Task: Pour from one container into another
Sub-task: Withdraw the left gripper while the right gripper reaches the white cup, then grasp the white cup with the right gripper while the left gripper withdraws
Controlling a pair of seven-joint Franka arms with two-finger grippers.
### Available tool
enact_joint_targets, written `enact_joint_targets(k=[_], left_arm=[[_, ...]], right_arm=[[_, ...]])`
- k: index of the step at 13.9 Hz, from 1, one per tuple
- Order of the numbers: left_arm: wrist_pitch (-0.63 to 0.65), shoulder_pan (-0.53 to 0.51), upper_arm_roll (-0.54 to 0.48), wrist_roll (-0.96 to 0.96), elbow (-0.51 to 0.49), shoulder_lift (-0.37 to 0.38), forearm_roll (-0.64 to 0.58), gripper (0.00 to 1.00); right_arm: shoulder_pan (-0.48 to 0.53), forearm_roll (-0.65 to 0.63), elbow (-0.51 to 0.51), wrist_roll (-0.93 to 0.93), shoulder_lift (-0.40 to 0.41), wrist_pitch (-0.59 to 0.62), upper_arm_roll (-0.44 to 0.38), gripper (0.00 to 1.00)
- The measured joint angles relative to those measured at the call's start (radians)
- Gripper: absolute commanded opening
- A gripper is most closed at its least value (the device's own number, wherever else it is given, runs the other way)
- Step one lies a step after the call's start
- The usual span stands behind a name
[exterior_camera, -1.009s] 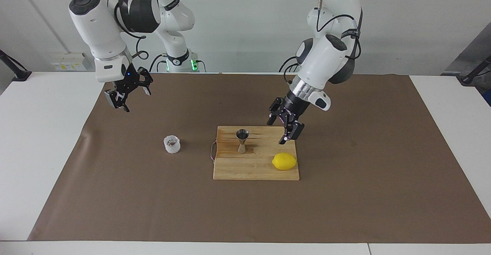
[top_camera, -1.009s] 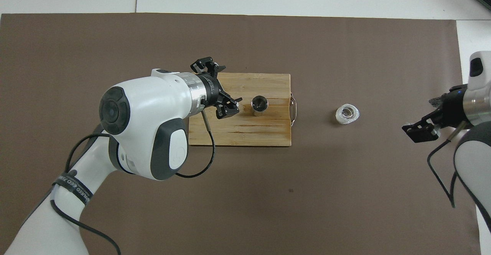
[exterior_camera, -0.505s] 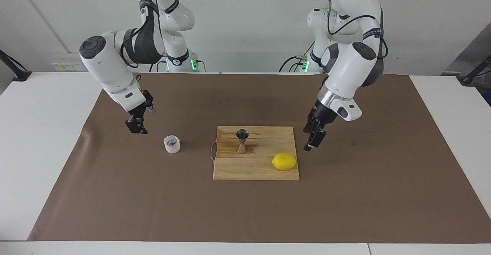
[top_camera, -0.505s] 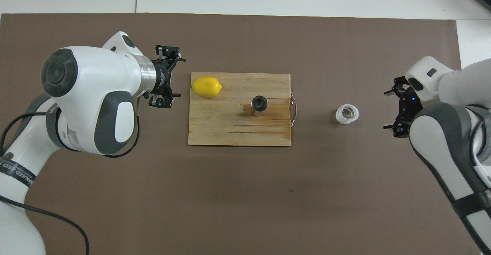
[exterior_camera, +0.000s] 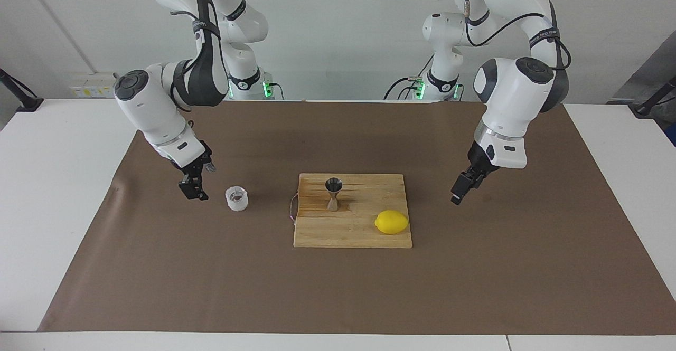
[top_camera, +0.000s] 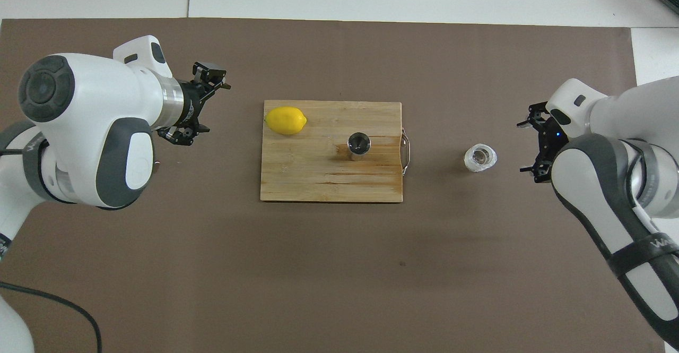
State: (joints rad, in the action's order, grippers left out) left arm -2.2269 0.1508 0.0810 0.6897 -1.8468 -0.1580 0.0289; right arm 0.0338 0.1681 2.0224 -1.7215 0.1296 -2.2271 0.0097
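Approach step: your right gripper point(exterior_camera: 193, 190) hangs well above the table, short of the ridged translucent cup point(exterior_camera: 236, 198), jaws wide and empty.
Cup sits on the brown mat toward the right arm's end; steel jigger point(exterior_camera: 333, 193) stands on the cutting board point(exterior_camera: 353, 232). Next, straddle the cup, close gently. Left gripper point(exterior_camera: 461, 187) waits, jaws open, empty.

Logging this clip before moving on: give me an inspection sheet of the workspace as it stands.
Surface: brown mat over white table.
Job's things: cup upright on mat; jigger upright on board.
Clutter: lemon on board.
Grippers: right gripper open, well above table to the side of cup, not touching; left gripper open, over mat off the board's end; both empty.
Cables: run along both arms; none seen on mat.
Surroundings: white wall, dark stands at table's ends.
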Motion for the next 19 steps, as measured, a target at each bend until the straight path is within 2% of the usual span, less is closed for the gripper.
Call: enact_joint_targets(k=[3, 6, 11, 14, 17, 19], left_arm=[[0.046, -0.021, -0.001, -0.284, 0.0, 0.016, -0.046, 1.0], [0.099, -0.069, -0.002, -0.434, 0.002, 0.054, -0.048, 1.0], [0.226, -0.103, -0.004, -0.52, 0.011, 0.139, -0.048, 1.0], [0.343, -0.108, -0.004, -0.579, 0.025, 0.203, -0.048, 1.0], [0.46, -0.108, -0.005, -0.584, 0.072, 0.234, -0.04, 1.0], [0.529, -0.109, -0.009, -0.612, 0.121, 0.236, -0.028, 1.0]], right_arm=[[0.0, 0.048, 0.071, -0.055, 0.023, -0.074, 0.0, 1.0], [0.001, 0.121, 0.081, -0.137, 0.058, -0.079, -0.001, 1.0], [0.028, 0.27, 0.087, -0.294, 0.111, -0.08, -0.003, 1.0], [0.024, 0.348, 0.096, -0.327, 0.136, -0.106, -0.001, 1.0], [0.02, 0.477, 0.106, -0.419, 0.166, -0.109, 0.001, 1.0], [0.019, 0.515, 0.113, -0.453, 0.175, -0.113, 0.001, 1.0]])
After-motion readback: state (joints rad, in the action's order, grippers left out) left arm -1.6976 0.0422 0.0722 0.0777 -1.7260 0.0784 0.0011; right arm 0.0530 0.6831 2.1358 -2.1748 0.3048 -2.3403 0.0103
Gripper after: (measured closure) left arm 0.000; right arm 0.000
